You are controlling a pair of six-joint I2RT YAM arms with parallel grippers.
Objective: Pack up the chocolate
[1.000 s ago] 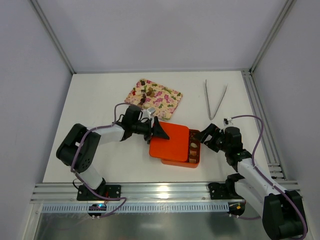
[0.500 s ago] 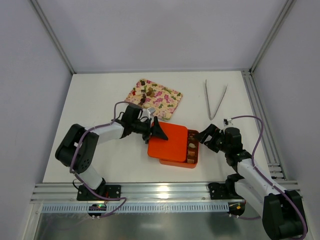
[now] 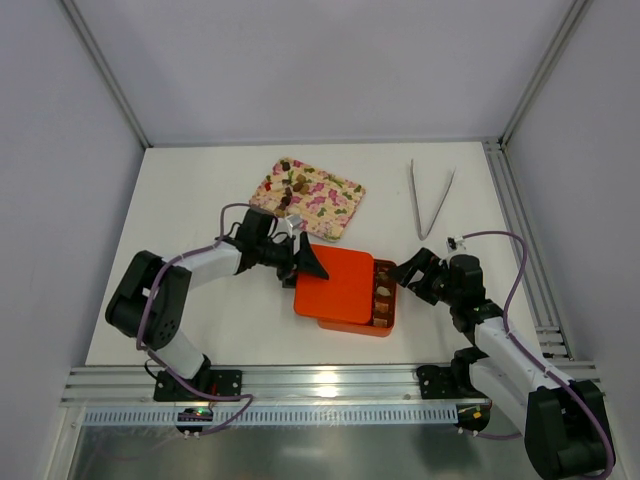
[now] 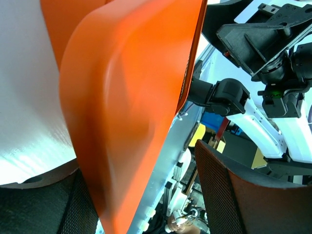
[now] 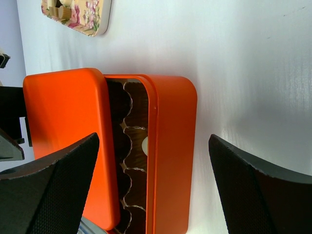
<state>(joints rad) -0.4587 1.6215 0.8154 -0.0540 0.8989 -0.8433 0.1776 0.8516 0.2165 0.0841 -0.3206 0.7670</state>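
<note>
The left gripper (image 3: 307,263) is reaching in low from the left over the white table (image 3: 190,210), at the left edge of the orange rounded-square lid (image 3: 340,283). In the left wrist view its fingers are standing spread with the lid's edge sitting between them. One finger is lying against the lid while the other (image 4: 234,195) is standing clear of it, so nothing is being pinched.

Behind this gripper, farther up the table, the pink floral-patterned rectangular tray (image 3: 330,205) is lying flat. It is carrying a scatter of bite-sized chocolate lumps (image 3: 291,184) in dark brown, mid brown and tan, mostly toward its left end.

The lid is resting on top of the orange square box (image 3: 394,300), shifted to the left so that it is covering most of the box. This is leaving only the rightmost column of cells uncovered. A few brown and tan chocolate lumps are showing in that open strip, sitting in dark scalloped paper cups. The rest of the box's inside is being hidden by the lid.

The right gripper (image 3: 406,274) is hovering just beside the right wall of the box, pointing toward it. Its fingers (image 5: 53,185) are spread wide and holding nothing. I cannot tell whether they are touching the box.

Well apart, toward the far right of the table, a pair of long metal tongs (image 3: 431,198) is lying flat, with its arms splayed toward the far edge.
</note>
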